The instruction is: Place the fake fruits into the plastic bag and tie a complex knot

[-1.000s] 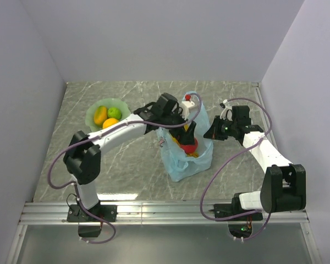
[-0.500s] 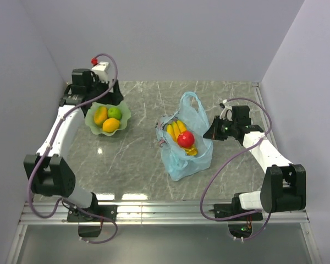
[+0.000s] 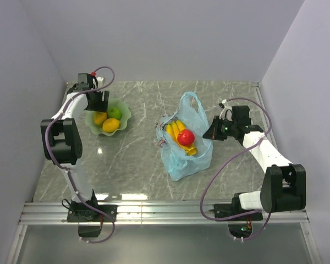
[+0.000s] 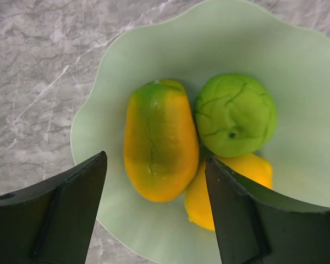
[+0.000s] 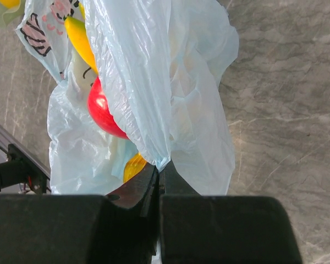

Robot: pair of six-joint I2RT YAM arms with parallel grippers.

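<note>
The right gripper (image 5: 158, 168) pinches the plastic bag (image 3: 180, 165) holding bananas (image 3: 173, 131) and apple (image 3: 186, 137). Left of it, the left gripper (image 4: 154, 168) gapes over a mango (image 4: 157, 137).

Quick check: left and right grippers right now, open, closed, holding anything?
Left gripper: open, empty, over the orange-green fruit in the dish.
Right gripper: shut on the plastic bag.
</note>
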